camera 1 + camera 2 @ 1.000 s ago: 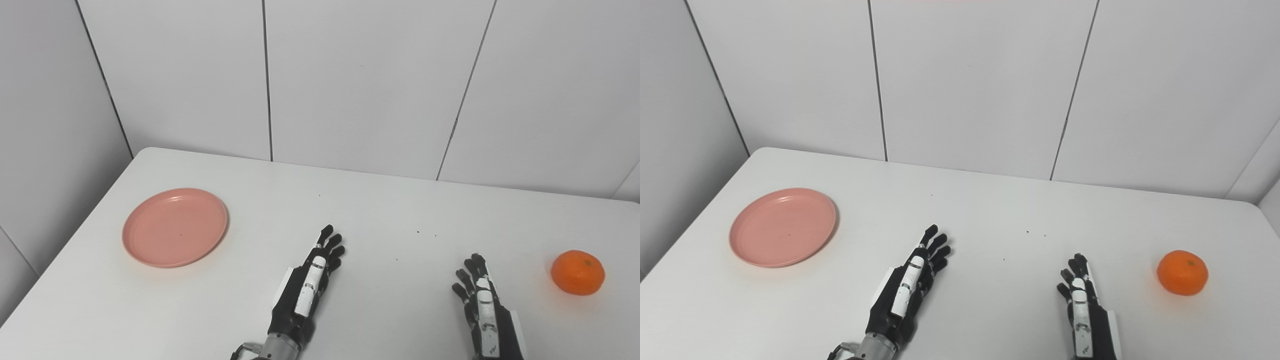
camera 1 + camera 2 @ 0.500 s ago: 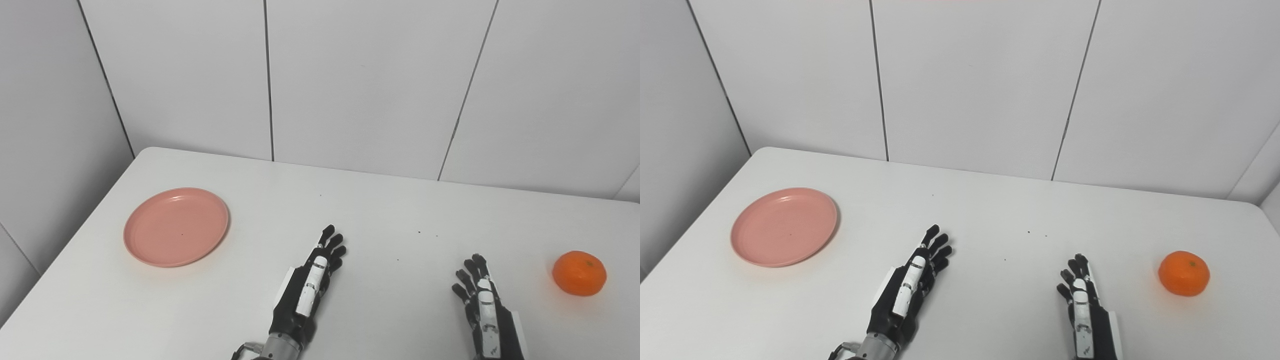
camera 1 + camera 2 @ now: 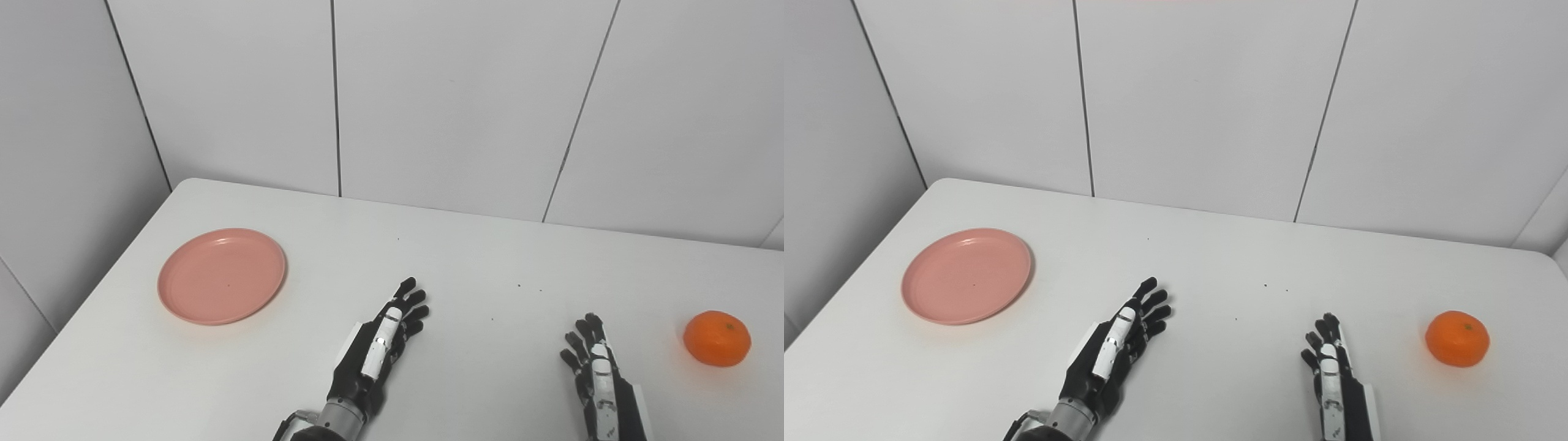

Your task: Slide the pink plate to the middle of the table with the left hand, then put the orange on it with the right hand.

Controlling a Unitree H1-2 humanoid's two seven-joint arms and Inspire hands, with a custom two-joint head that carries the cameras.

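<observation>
A round pink plate lies empty on the left part of the white table. An orange sits alone near the table's right edge. My left hand rests low near the front middle, open, fingers stretched toward the back right, well to the right of the plate and apart from it. My right hand is at the front right, open with fingers apart, left of the orange and holding nothing.
White panelled walls close the table at the back and on the left. A few small dark specks dot the table's middle. The table's left edge runs close beside the plate.
The whole picture has shifted slightly right and down, so the camera moved. My left hand has moved slightly; my right hand, the plate and the orange keep their places on the table.
</observation>
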